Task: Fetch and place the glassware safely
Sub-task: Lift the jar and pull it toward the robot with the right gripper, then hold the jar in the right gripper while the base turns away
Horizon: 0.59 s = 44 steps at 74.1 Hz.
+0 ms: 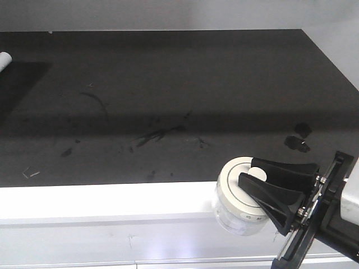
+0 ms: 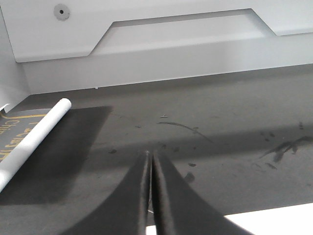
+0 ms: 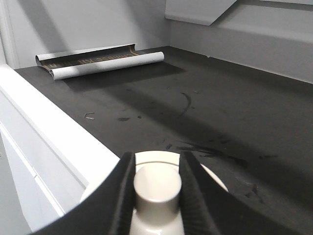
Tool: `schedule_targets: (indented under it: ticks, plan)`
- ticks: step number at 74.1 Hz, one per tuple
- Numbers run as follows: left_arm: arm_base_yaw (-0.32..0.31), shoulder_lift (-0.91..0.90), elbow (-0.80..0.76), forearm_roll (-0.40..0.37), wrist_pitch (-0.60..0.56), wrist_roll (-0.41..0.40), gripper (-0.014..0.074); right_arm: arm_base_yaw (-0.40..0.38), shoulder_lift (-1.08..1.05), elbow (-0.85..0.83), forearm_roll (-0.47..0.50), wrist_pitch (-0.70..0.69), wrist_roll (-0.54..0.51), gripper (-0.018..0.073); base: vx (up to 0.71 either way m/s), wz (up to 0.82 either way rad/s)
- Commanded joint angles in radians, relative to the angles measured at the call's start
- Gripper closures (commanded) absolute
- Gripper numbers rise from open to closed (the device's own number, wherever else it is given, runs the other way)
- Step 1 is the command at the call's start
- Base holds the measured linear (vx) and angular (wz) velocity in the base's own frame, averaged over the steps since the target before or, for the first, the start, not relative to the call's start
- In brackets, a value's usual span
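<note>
The glass jar [image 1: 235, 210] is small, squat and clear, with a round cream-white lid [image 1: 236, 176] and a small label on the rim. My right gripper [image 1: 251, 177] is shut on the lid's central knob [image 3: 157, 188] and holds the jar over the white front edge of the shelf. In the right wrist view both black fingers [image 3: 124, 181] press the knob's sides. My left gripper [image 2: 150, 155] shows only in the left wrist view. It is shut and empty, low over the dark mat [image 2: 205, 147].
A black, scuffed mat [image 1: 168, 101] covers the shelf, with a white front ledge [image 1: 101, 199]. A rolled paper sheet [image 3: 105, 61] lies at the far left end; it also shows in the left wrist view [image 2: 32, 139]. Small dark scraps [image 1: 297, 137] lie at the right. A white back panel [image 2: 161, 44] closes the rear.
</note>
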State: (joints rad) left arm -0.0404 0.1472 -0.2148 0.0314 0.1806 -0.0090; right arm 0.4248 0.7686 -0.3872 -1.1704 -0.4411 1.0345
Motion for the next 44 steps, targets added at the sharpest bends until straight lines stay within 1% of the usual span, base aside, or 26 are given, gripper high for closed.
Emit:
schedule_targets:
  ticks: [1,13,20,44]
  plan:
    - [-0.006,0.012,-0.027,-0.007,-0.077,-0.002,0.0603,-0.002,-0.008,-0.031,0.033,-0.043,-0.01,0.056,0.0,0.0]
    - [-0.006,0.012,-0.027,-0.007,-0.077,-0.002,0.0603,-0.002,-0.008,-0.031,0.033,-0.043,-0.01,0.056,-0.02,0.07]
    - [-0.006,0.012,-0.027,-0.007,-0.077,-0.002,0.0603,-0.002,-0.008,-0.031,0.033,-0.043,-0.01,0.056,-0.05,0.26]
    - [-0.006,0.012,-0.027,-0.007,-0.077,-0.002,0.0603,-0.002,-0.008,-0.031,0.034,-0.043,-0.01,0.056,-0.09,0.49]
